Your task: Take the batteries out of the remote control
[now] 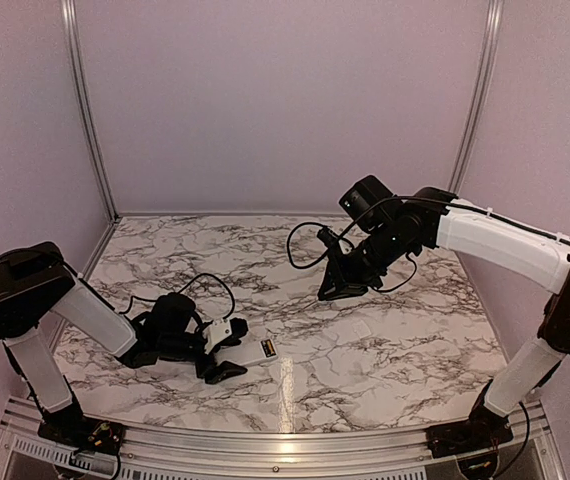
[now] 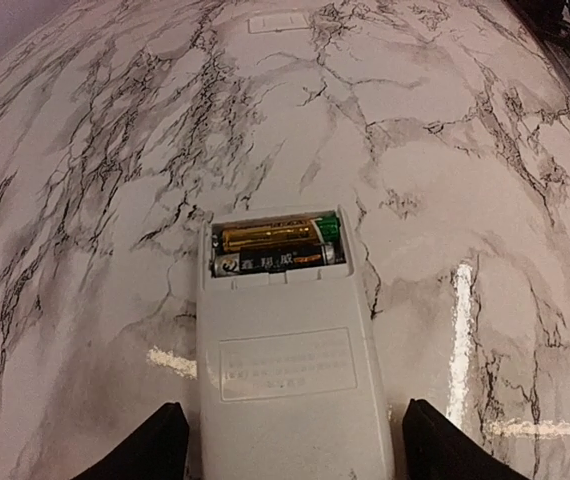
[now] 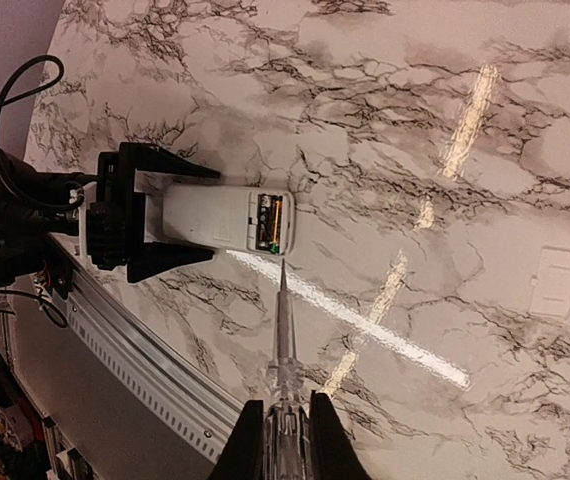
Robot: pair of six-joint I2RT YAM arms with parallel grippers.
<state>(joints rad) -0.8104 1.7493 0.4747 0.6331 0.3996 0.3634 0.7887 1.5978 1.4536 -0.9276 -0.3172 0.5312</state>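
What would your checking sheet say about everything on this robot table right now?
Surface: marble-patterned table, with bright glare streaks.
Job's things: remote control lies back up with its recess open; both batteries are inside.
Clutter: white cover plate, lying apart from the remote.
Grippers: left gripper open, one finger on either side of the remote; right gripper shut on a clear pointed tool aimed toward the battery end.
Cables: black cables loop beside both arms.
Surroundings: plain lilac walls, metal frame rails.

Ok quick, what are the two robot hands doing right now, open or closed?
Left end effector: open around the remote control, not squeezing it yet.
Right end effector: closed, holding a clear pointed tool.
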